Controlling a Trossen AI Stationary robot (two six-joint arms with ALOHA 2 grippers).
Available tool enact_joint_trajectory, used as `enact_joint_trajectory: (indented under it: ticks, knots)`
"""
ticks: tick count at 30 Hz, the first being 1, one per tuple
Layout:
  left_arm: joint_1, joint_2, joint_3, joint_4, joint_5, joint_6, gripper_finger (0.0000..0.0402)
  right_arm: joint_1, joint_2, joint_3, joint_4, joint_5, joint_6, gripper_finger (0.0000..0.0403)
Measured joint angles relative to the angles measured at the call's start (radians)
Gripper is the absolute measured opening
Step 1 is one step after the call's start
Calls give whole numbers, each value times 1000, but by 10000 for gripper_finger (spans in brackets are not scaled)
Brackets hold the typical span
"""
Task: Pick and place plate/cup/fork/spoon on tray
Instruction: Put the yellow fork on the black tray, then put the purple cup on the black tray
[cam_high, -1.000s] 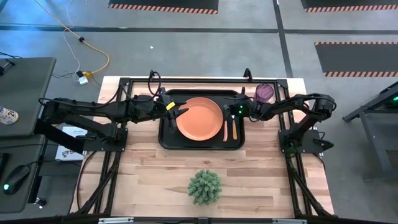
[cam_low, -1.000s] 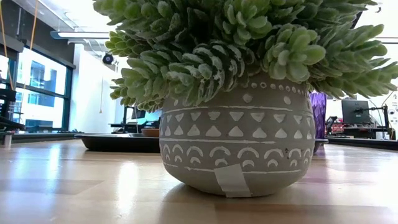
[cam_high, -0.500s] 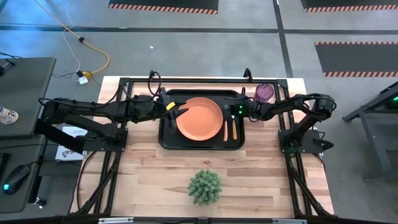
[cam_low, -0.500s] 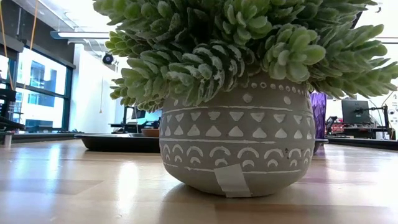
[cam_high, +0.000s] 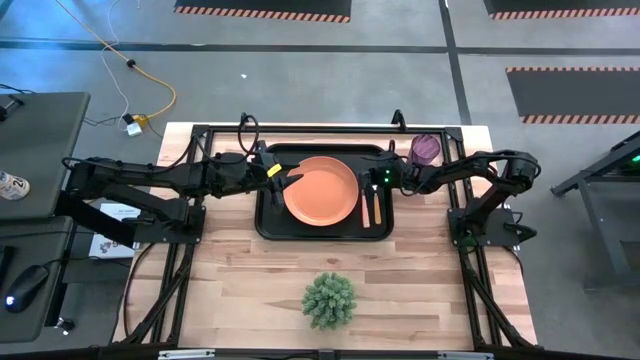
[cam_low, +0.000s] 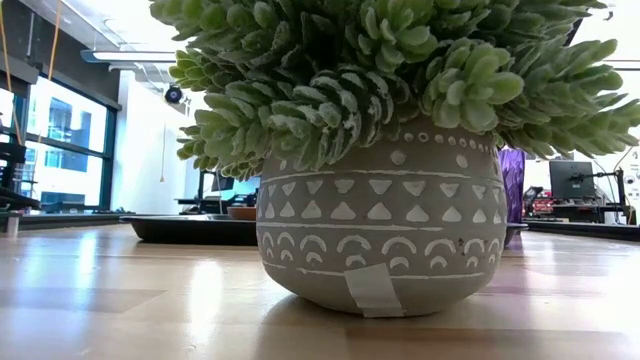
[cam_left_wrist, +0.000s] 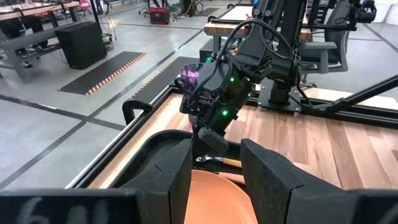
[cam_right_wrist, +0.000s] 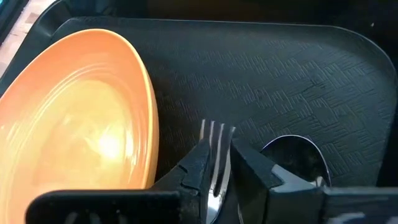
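Overhead, we read the scene this way:

Tray: we see the large flat black rectangular tray with rounded corners (cam_high: 272, 226) at the upper centre of the high view, on the pale wooden table (cam_high: 230, 290).
Plate: the round orange plastic plate with a raised rim (cam_high: 320, 190) lies on the tray's left and middle part.
Fork: the slim small fork with silver metal tines (cam_right_wrist: 217, 140) lies on the tray just right of the plate; in the right wrist view we see its tines poking out between the dark fingers.
Spoon: the small spoon with a silver rounded bowl and orange-tan handle (cam_high: 377, 207) lies on the tray just right of the fork, near the tray's right rim.
Cup: the small translucent purple plastic tumbler (cam_high: 425, 149) stands on the table off the tray's upper right corner, not on the tray.
Right gripper: we find the right gripper (cam_high: 366, 188) low over the tray's right side, its fingers closed in on the fork.
Left gripper: the left gripper (cam_high: 288, 176) sits at the plate's left edge; in the left wrist view its two fingers stand apart over the plate's rim, gripping nothing.
Plant: a spiky green ball plant in a patterned grey pot (cam_low: 385, 240) stands at the lower centre of the high view, well apart from the tray, and fills the low view.
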Motion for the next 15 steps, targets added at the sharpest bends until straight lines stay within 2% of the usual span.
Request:
enact_joint_trajectory:
  ticks: [8, 15]
  knots:
    - [0, 0, 0, 0, 0, 0, 129, 1, -9, 0, 0, 0, 14, 55]
    - [0, 0, 0, 0, 0, 0, 129, 41, -75, 0, -15, 1, 18, 55]
